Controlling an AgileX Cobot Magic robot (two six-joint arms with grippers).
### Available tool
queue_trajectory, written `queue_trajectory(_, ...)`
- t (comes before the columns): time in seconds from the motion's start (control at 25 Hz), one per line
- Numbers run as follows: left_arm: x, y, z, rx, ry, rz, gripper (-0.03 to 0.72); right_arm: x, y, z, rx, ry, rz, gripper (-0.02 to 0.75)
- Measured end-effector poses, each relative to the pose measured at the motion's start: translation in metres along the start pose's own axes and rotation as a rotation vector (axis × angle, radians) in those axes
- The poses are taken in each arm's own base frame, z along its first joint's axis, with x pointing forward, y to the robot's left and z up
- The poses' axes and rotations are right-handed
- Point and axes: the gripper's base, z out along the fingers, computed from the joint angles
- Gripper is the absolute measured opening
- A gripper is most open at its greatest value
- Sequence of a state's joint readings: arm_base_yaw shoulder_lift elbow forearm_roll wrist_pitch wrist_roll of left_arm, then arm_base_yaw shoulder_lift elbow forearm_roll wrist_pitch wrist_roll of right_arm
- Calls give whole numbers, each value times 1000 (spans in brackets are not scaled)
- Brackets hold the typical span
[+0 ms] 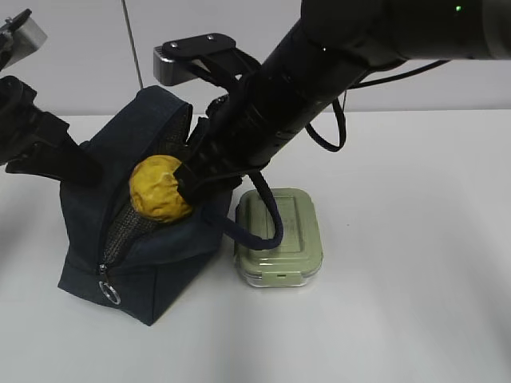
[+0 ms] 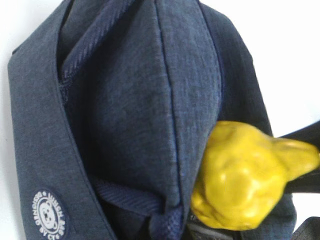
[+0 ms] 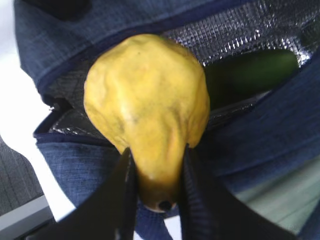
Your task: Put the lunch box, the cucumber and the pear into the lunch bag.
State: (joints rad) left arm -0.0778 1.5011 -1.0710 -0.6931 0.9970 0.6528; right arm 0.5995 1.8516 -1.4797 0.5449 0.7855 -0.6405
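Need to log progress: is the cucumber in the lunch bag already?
In. The right wrist view shows the dark green cucumber lying against the silver lining inside the open lunch bag, behind the pear.

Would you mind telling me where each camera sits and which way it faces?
Exterior: raised in front, slanting down at the table; both arms show.
Left wrist: tight against the lunch bag; right gripper visible at the right edge.
Right wrist: looks along the right gripper gripping the pear over the bag's opening, cucumber inside.
All three share pear and bag.
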Motion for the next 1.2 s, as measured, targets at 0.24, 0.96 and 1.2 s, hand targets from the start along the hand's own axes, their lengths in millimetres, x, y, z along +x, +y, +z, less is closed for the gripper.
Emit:
queue_trajectory(0.24, 0, 0, 0, 1, -1, -1, 6, 1, -1, 3, -1, 3, -2, 516)
queue_trajectory(0.96, 0, 0, 0, 0, 4, 1, 6, 104, -104, -45, 50, -46, 652, 518)
queue_trajectory(1.2, 0, 0, 0, 0, 4, 1, 6, 122, -113, -37, -55, -169, 730, 518)
